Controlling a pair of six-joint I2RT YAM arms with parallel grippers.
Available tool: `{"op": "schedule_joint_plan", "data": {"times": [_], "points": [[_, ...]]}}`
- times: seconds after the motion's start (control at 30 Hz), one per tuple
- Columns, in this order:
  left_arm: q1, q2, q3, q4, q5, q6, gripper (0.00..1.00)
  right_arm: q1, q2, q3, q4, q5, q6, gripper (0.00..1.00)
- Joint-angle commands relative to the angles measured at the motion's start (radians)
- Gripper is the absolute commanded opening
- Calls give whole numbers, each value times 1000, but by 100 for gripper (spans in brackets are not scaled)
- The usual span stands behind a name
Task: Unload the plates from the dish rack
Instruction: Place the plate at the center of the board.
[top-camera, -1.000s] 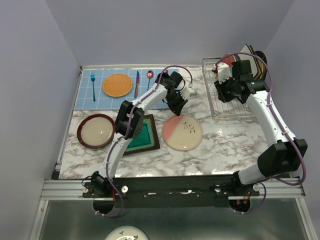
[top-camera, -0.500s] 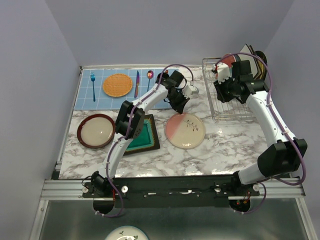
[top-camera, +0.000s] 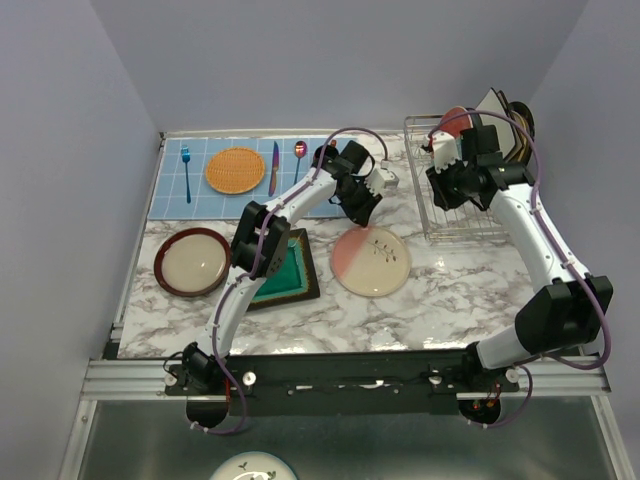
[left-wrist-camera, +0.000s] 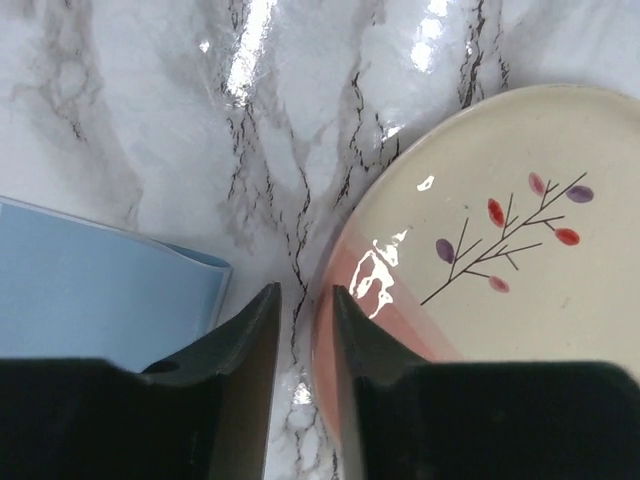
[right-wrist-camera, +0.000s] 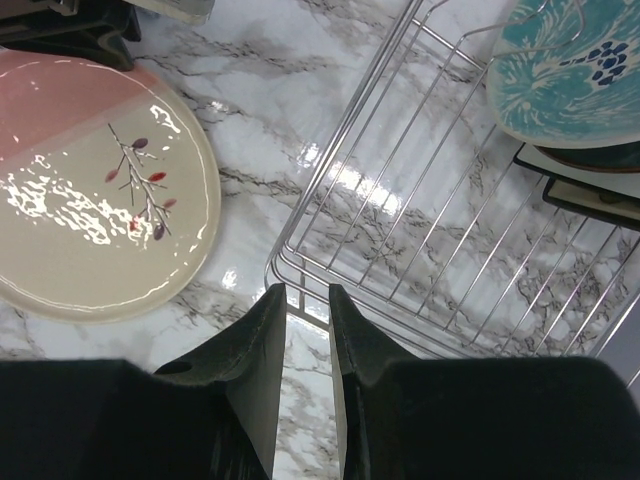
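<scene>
**Next pick is the right arm's: the racked plates lie far-right of its jaws**

Left to right:
- Three plates lie flat on the desk (top-camera: 450, 290): red-rimmed plate (top-camera: 192, 262), teal square plate (top-camera: 290, 272), pink-and-cream plate (top-camera: 370, 262).
- Left jaws (left-wrist-camera: 303, 300) hang over the far-left rim of the pink-and-cream plate. They are slightly parted, with bare desk showing through the gap and nothing gripped. This arm is well apart from the rack's load.
- Right jaws (right-wrist-camera: 307, 295) hover over the near-left corner of the dish rack (top-camera: 465, 215). They too are slightly parted and empty.
- That end of the rack is bare wire. The racked plates (top-camera: 500, 108) are bunched at the far-right end, standing on edge and leaning.
- In the right wrist view the teal flowered plate (right-wrist-camera: 560, 70) sits up and to the right of the jaws, with dark-edged plates just under it.

Judgement: the right arm is clearly nearer. Its move is a reach across the rack, away from the base and to the right. The plates stand rim-up, so the jaws likely need to straddle a rim. The exact count in the rack cannot be told.
</scene>
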Motion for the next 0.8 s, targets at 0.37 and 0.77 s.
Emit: {"op": "schedule_joint_plan", "data": {"times": [0.37,0.77], "points": [[66,-469,-477,248,-215,15,77,59,-173,-85,38,-164,-3,44],[253,-936,-836,385,-281,-7,90,222,-40,-67,59,-218,55,54]]}}
